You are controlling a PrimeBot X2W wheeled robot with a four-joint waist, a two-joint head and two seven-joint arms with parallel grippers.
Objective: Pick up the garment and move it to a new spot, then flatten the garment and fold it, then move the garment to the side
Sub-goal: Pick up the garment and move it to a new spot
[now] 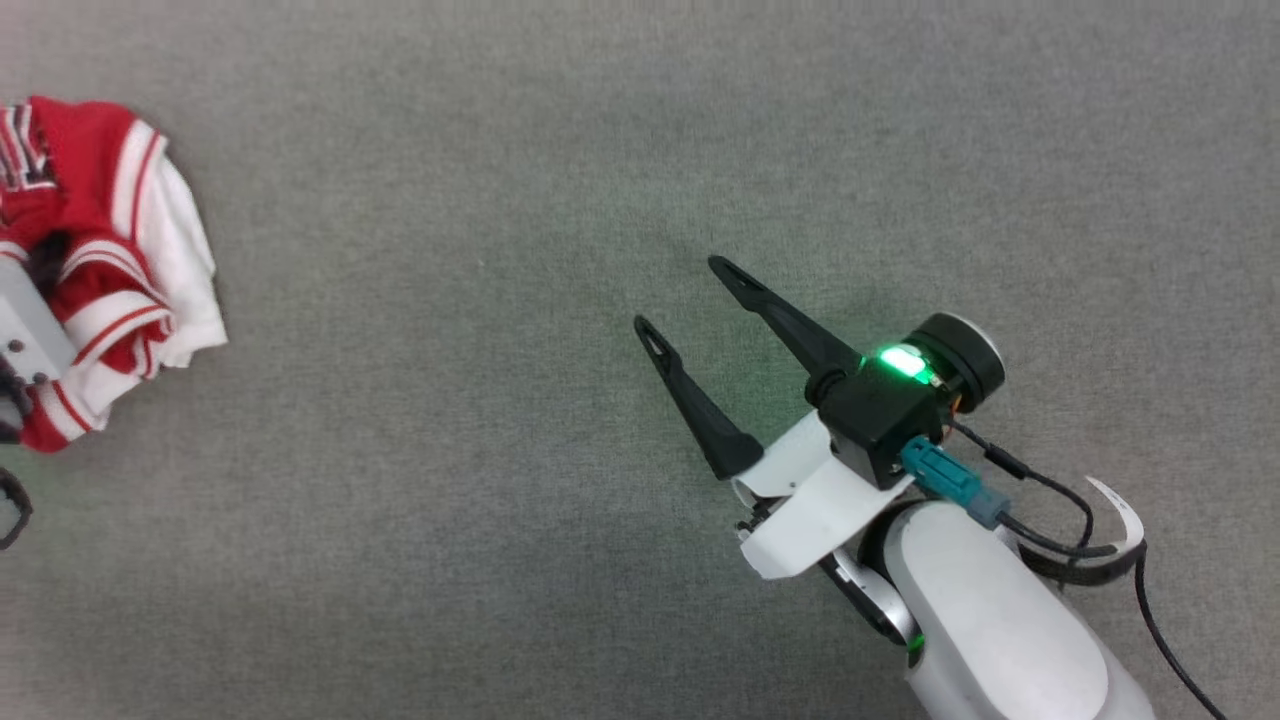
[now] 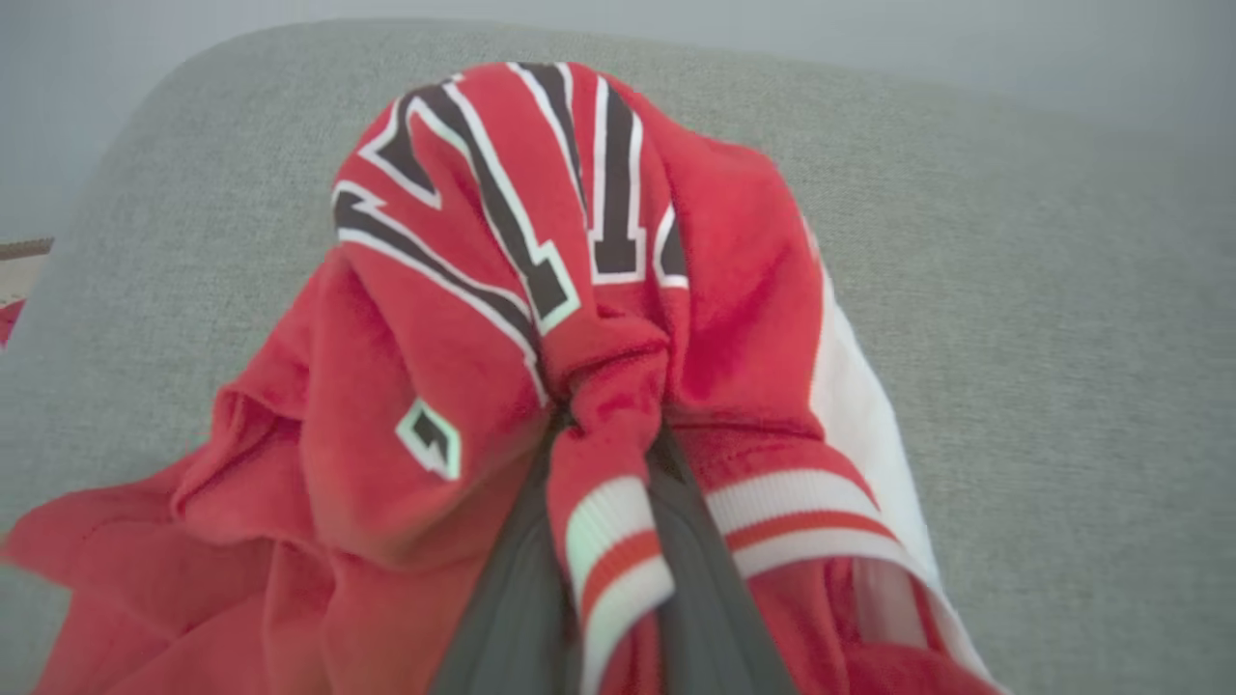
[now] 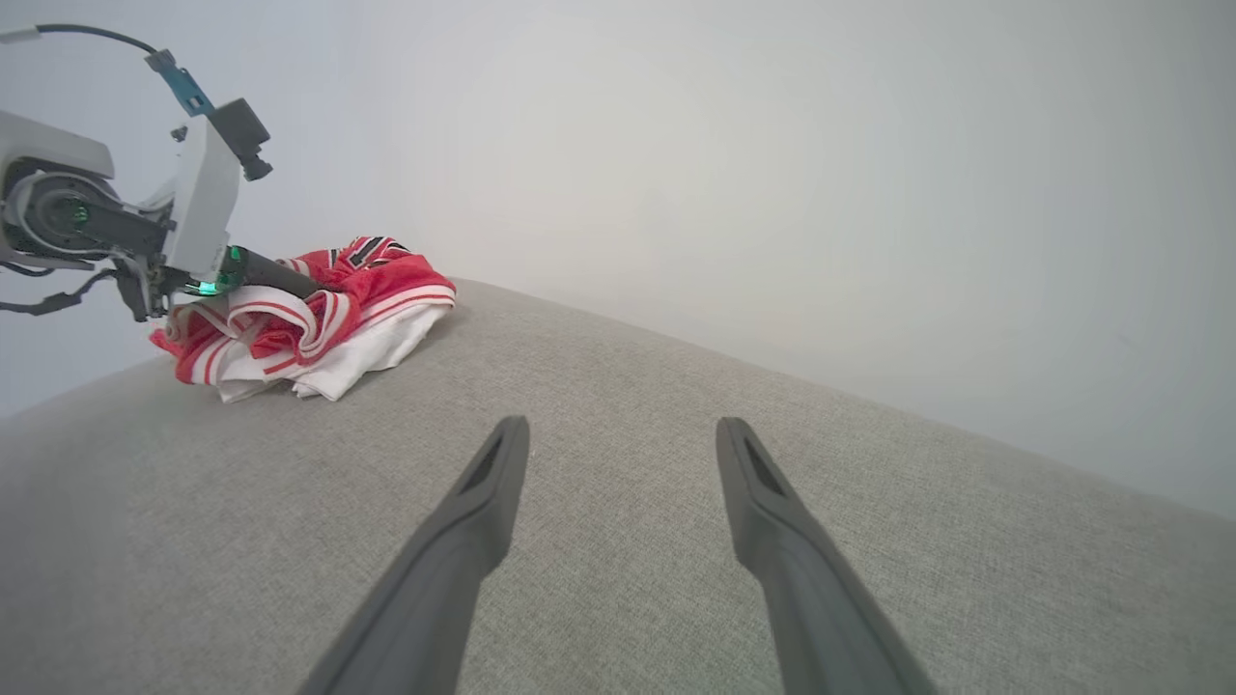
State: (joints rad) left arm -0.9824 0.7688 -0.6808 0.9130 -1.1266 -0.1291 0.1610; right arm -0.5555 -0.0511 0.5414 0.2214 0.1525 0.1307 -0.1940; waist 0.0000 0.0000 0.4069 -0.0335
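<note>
Two dark fingers of the left gripper (image 2: 610,425) are pinched together on a fold of the red sleeveless basketball jersey (image 2: 483,241). A band of its white-and-red striped trim is caught between the jaws, and its black white-outlined lettering is bunched just beyond the tips. The rest of the jersey spills in a crumpled heap on both sides of the jaws and beneath them, resting on the grey woven fabric surface (image 1: 450,500). Only a narrow fold appears to be held, so the lift is best made slowly and straight up, watching that the trim does not slide out. It should go high enough that the hanging cloth clears the surface before being carried across. Well apart to the right, the right gripper (image 1: 680,294) hovers over bare surface with its jaws spread wide and nothing between them. The open ground ahead of its tips looks a fair new spot for setting the jersey down.
</note>
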